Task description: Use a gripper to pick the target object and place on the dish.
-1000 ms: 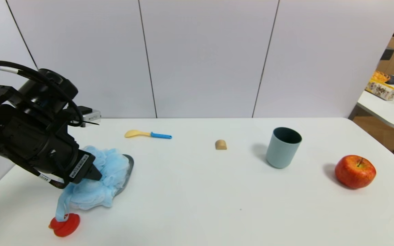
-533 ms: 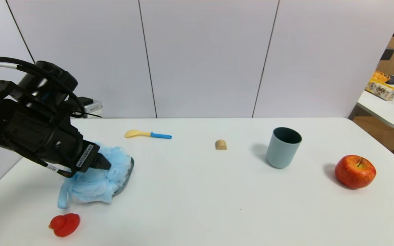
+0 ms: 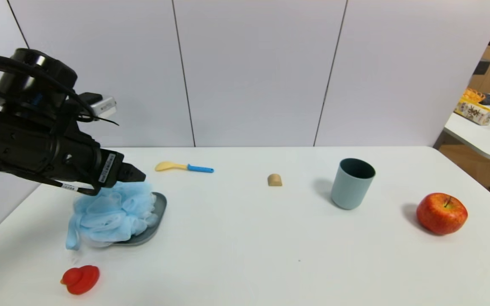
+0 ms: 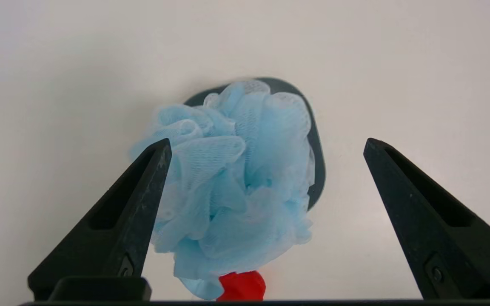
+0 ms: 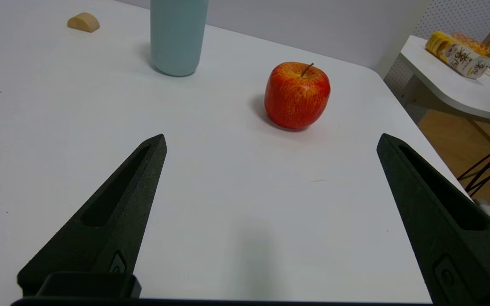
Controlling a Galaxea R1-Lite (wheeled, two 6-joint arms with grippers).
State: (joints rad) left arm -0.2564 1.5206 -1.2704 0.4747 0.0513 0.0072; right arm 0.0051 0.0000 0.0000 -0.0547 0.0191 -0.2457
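Fluffy light-blue mesh bath pouf [image 3: 111, 214] resting on shallow matte grey dish [image 3: 158, 212], overhanging its near-left rim. Left gripper [image 4: 266, 146] above, spread wide, holding nothing. Right gripper [image 5: 270, 142] wide open over white table [image 3: 270, 246], near red apple [image 5: 297, 94].

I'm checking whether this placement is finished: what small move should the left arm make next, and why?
Probably pull the left gripper up and back, clear of the plate. Its jaws are wide open and nothing is between them, while the blue bath pouf already rests on the plate, though part of it spills over the rim toward the red toy. The right gripper hangs open near the apple.
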